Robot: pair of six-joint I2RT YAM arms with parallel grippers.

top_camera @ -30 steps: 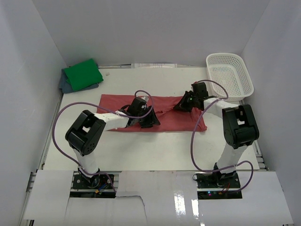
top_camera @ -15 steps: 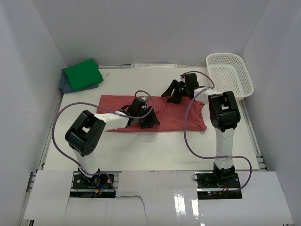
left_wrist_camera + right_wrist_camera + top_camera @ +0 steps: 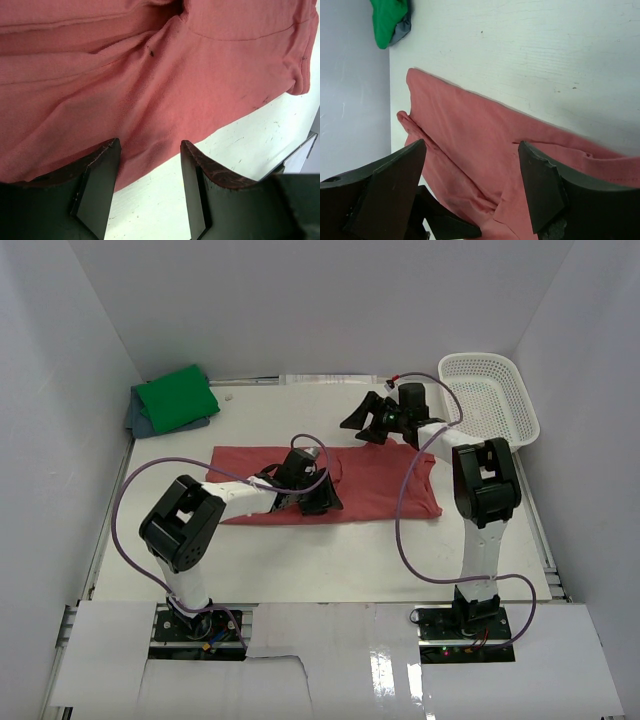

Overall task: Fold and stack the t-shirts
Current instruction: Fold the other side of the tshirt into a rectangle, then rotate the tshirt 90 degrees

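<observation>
The brick-red t-shirt (image 3: 380, 480) lies spread flat across the middle of the table, also filling most of the left wrist view (image 3: 150, 65) and the lower part of the right wrist view (image 3: 470, 145). My left gripper (image 3: 315, 496) sits low at the shirt's near edge, open (image 3: 150, 146), with the hem and bare table between its fingers. My right gripper (image 3: 363, 425) hovers above the shirt's far edge, wide open (image 3: 471, 147), holding nothing. The green t-shirt (image 3: 178, 396) lies folded on the blue-grey t-shirt (image 3: 138, 420) at the far left corner (image 3: 387, 20).
A white lattice basket (image 3: 520, 400) stands at the far right against the wall. Grey walls close in the table on three sides. Purple cables loop from both arms over the table.
My right gripper has opened, let go of the red shirt's right part and drawn back toward the far edge. That part now lies flat. The left gripper has barely moved.
</observation>
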